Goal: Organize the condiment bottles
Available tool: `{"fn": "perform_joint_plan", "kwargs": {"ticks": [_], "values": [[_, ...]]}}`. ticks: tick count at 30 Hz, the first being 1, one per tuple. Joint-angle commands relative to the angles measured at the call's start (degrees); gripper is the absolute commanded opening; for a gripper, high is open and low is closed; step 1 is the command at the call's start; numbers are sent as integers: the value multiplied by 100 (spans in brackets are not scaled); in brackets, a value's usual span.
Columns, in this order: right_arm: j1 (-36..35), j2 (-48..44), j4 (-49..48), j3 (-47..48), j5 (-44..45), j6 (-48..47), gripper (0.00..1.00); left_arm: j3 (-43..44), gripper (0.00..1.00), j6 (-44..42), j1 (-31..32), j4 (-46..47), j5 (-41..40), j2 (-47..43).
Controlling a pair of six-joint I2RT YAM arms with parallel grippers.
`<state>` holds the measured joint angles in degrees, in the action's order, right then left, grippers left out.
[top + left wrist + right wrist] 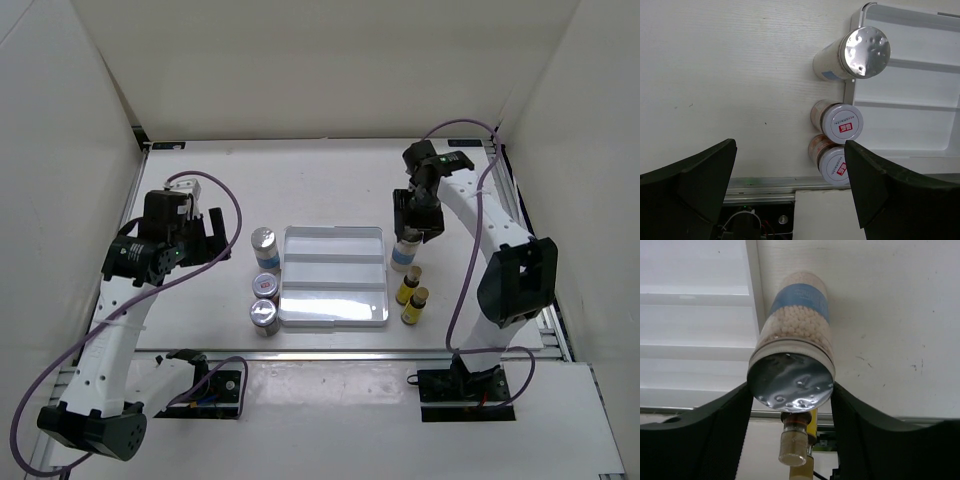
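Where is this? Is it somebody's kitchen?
Probably a robot lab test booth, not a kitchen: plain white wall panels box in a white table, and two white robot arms with purple cables are bolted at its edge.

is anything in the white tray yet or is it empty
Empty: all three compartments of the white tray show bare in the top view. The condiment bottles stand on the table, three either side of it.

Two white arms, left arm (112,345) and right arm (492,215), with chunky black joints. Purple cables (240,220) loop off both. Left claw (790,144), right claw (790,386): matte black wedges. Tiny green speck at each wrist, maybe a light.
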<state>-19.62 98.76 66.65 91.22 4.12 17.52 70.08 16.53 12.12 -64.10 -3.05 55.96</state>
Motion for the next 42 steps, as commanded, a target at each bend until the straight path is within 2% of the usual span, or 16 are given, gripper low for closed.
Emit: {"fn": "perform_joint_plan", "kwargs": {"ticks": [1, 2, 5, 11, 17, 22, 29, 35, 42], "values": [[2, 55, -126, 79, 1, -55, 66, -4, 100, -54, 1, -33, 164, 10], [2, 56, -126, 80, 1, -56, 59, -4, 100, -54, 1, -33, 164, 11], [2, 117, -73, 334, 62, -108, 49, -4, 100, -54, 1, -33, 164, 11], [2, 117, 286, 1273, 203, -275, 32, 49, 100, -54, 1, -33, 164, 64], [2, 258, 524, 2109, 29, -337, 24, -4, 100, -54, 1, -33, 164, 64], [-323, 529, 524, 2663, -244, -389, 23, 49, 100, -1, 1, -33, 164, 177], [-797, 837, 287, 2770, -474, -451, 21, 155, 100, -1, 1, -33, 112, 231], [-1070, 838, 111, 2340, -342, -451, 21, 260, 100, -1, 1, -33, 112, 336], [-1071, 838, -442, 1680, -227, -626, 20, 366, 100, -2, 1, -33, 59, 442]]}}
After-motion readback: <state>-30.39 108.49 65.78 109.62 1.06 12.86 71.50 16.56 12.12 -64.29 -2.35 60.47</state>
